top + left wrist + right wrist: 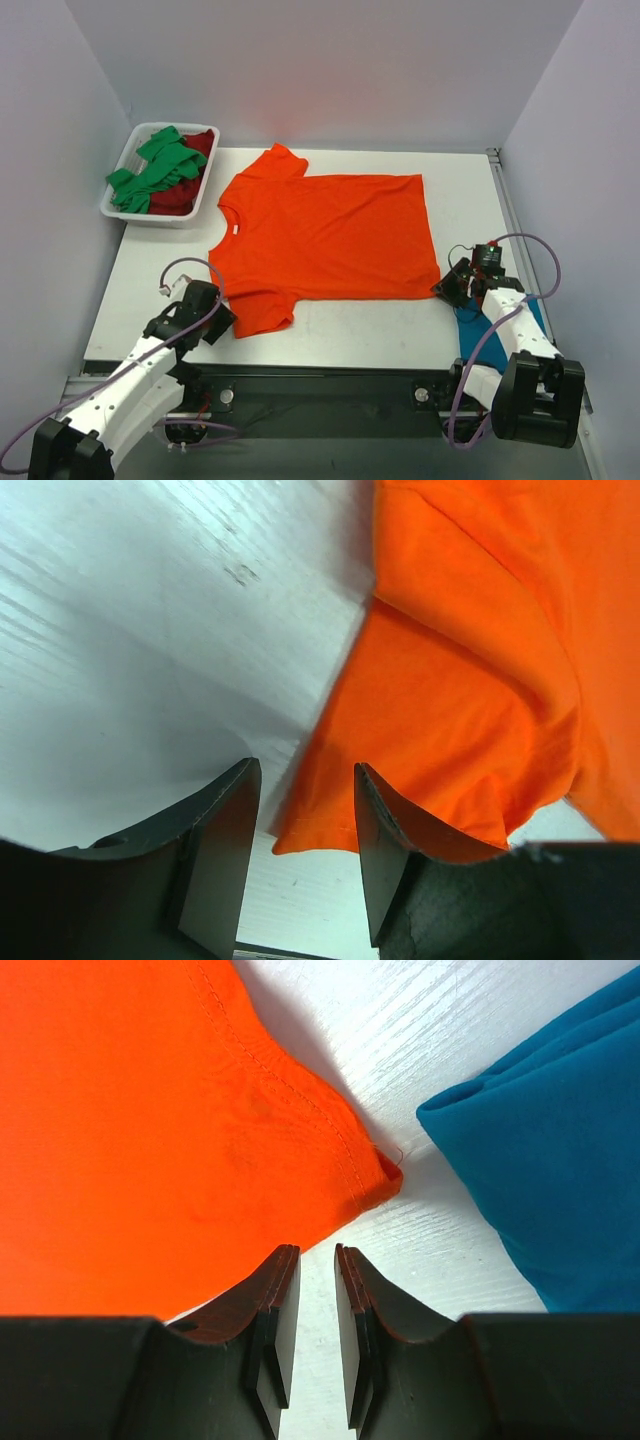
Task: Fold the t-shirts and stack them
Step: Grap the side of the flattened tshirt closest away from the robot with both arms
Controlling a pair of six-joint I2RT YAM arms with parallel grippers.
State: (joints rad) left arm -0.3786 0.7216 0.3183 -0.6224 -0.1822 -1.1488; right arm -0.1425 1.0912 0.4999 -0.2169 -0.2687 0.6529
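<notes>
While the left gripper (306,772) holds its fingers (220,850) spread, the orange shirt (330,235) lies flat on the table (460,180). Its near sleeve hem reaches between the tips, unpinched. The right gripper (315,1252) has its fingers nearly pressed together with a thin gap, holding nothing. The orange hem corner lies just ahead and slightly to their right, a folded teal shirt (550,1180) ahead to their right. From above, the right arm hides much of the teal shirt. A green shirt (160,170) and dark red shirt (180,197) sit bunched in the tray (113,210).
</notes>
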